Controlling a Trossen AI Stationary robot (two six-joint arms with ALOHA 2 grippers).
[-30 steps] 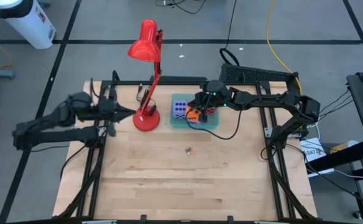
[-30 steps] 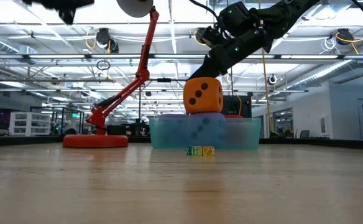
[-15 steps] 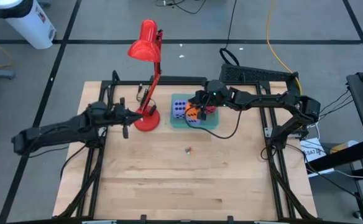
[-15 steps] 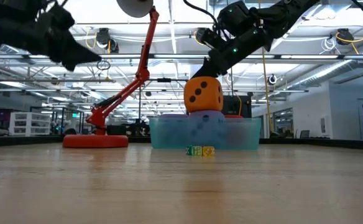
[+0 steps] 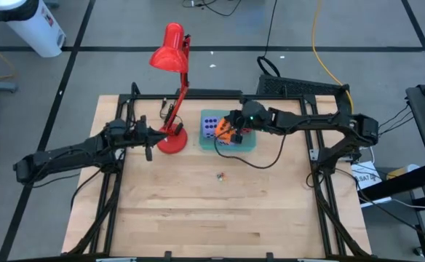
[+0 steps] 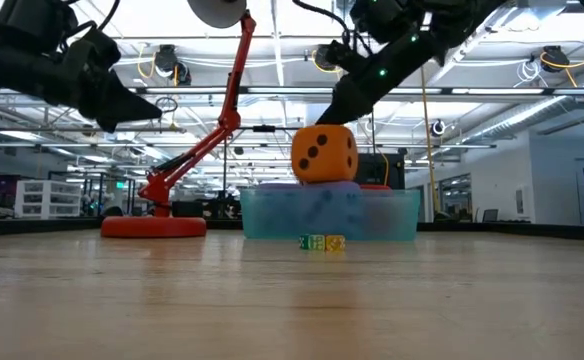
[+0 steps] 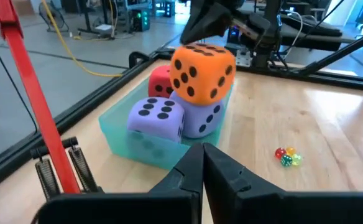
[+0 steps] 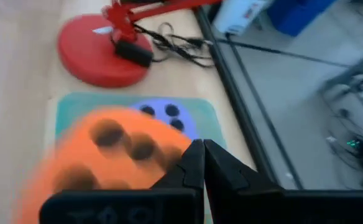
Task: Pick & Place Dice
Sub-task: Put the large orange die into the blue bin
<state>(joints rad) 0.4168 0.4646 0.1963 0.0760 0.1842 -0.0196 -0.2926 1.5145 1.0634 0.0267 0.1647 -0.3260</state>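
1. While both arms hang over the far half of the pale, straight-grained wooden worktop (image 5: pixel 212 211), the right pincer (image 5: pixel 229 129) sits above the tray with its dark fingers pressed together, empty, their tips against a top corner of the orange die (image 7: pixel 202 73).
2. That orange die is a matte, soft-looking cube with rounded corners and round dark pips; it tilts, one corner raised toward the pincer, a three-pip face visible in the low view.
3. It rests on top of the dice below, touching the purple-blue die (image 7: pixel 206 119) under it.
4. A second purple-blue die (image 7: pixel 156 119), of the same rounded shape, sits squarely in the tray with its six-pip face up, just left of the first.
5. The red die (image 7: pixel 159 81) lies at the far side of the tray, mostly hidden behind the others.
6. All four are in the teal tray (image 7: pixel 120 134), a shallow rectangular tub of translucent plastic with low walls, standing at the far middle of the worktop.
7. The left pincer (image 5: pixel 148 138) hovers left of the tray, beside the round glossy base of the red desk lamp (image 5: pixel 172 138), its fingers shut with nothing between them.
8. A tiny cluster of small dice (image 7: pixel 288 155), red, orange and green, lies on bare wood nearer than the tray.
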